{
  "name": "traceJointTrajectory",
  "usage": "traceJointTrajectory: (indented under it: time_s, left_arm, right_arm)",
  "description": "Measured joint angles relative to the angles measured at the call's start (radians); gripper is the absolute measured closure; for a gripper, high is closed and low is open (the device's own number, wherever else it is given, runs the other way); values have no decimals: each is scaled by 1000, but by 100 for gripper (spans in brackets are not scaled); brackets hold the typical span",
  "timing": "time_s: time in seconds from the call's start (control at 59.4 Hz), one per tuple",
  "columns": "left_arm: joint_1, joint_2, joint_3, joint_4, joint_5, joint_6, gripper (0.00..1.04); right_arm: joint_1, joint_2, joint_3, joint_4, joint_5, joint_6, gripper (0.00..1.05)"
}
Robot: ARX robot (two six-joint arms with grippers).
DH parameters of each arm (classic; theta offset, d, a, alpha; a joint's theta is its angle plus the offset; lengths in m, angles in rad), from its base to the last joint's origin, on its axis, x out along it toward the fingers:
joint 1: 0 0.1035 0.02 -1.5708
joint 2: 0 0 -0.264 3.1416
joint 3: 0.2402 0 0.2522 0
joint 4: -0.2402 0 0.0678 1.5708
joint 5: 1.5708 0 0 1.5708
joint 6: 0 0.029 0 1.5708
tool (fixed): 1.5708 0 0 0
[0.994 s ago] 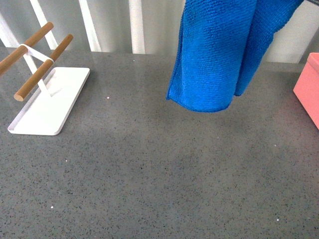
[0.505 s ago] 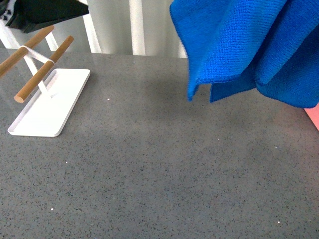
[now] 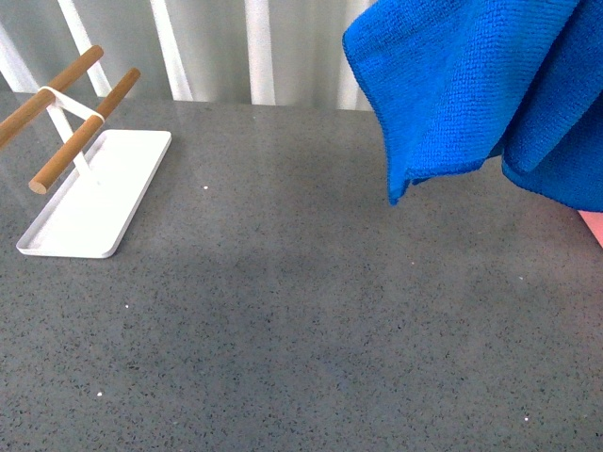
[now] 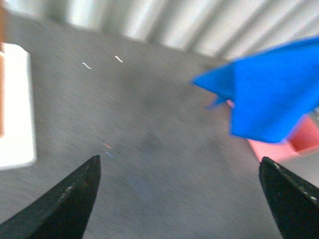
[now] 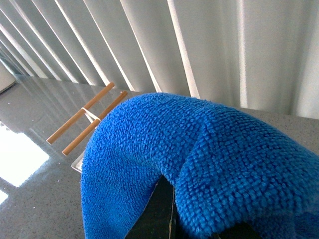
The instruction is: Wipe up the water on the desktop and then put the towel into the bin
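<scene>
The blue towel hangs in the air at the upper right of the front view, above the dark grey desktop. Only a sliver of the pink bin shows at the right edge, under the towel's hanging fold. My right gripper is shut on the towel, which drapes over and hides most of the jaws. My left gripper is open and empty above the desktop. Its blurred view shows the towel hanging over the bin. Neither gripper shows in the front view.
A flat white tray with two wooden bars stands at the back left of the desktop. It also shows in the left wrist view. White vertical blinds run behind the desktop's far edge.
The towel has swung to the right and now covers most of the bin. A dark arm part seen at the top left half a second ago is out of view.
</scene>
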Motion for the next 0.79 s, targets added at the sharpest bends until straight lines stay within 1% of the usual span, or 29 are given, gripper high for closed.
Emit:
traceJointTrajectory:
  time_s: [0.017,0.034,0.051,0.067,0.084,0.101,0.118,0.152,0.185,0.219,0.27,0.32,0.337,0.421,0.472,0.792]
  left_arm:
    - [-5,-5,-17,40,-45,12,13]
    - [-18,-14,-55,123,-141,37,16]
    - [-28,-22,-92,204,-204,53,20]
    - [-32,-25,-109,239,-243,63,22]
    - [-40,-34,-143,307,-326,81,25]
    - [-45,-42,-172,363,-384,98,29]
    - [-48,-47,-184,387,-409,103,31]
    - [-54,-67,-220,455,-482,122,38]
    - [-55,-86,-235,475,-510,130,43]
    - [-55,-105,-246,481,-522,139,49]
    - [-55,-140,-267,481,-529,147,60]
    - [-56,-176,-296,469,-528,154,74]
    - [-56,-178,-296,469,-528,154,75]
    - [-58,-230,-329,441,-528,159,94]
    - [-58,-258,-341,427,-528,159,102]
    - [-58,-429,-394,311,-528,165,101]
  right_arm:
    - [2,0,0,-1,3,-2,101]
    - [4,0,0,-3,5,-4,101]
    - [6,-2,0,-5,8,-7,101]
    - [8,-2,-1,-6,10,-8,101]
    - [9,-2,-2,-9,13,-11,101]
    - [10,-2,-2,-12,14,-14,101]
    - [11,-2,-2,-13,14,-15,101]
    - [12,-3,-2,-20,17,-21,101]
    - [13,-5,-4,-23,18,-24,101]
    - [13,-8,-5,-27,16,-27,101]
    - [12,-14,-5,-34,16,-31,101]
    - [6,-18,-5,-41,13,-36,101]
    - [5,-19,-5,-43,13,-38,101]
    - [0,-21,-5,-52,14,-44,101]
    - [-2,-24,-5,-63,19,-50,101]
    - [-2,-38,-3,-166,66,-106,101]
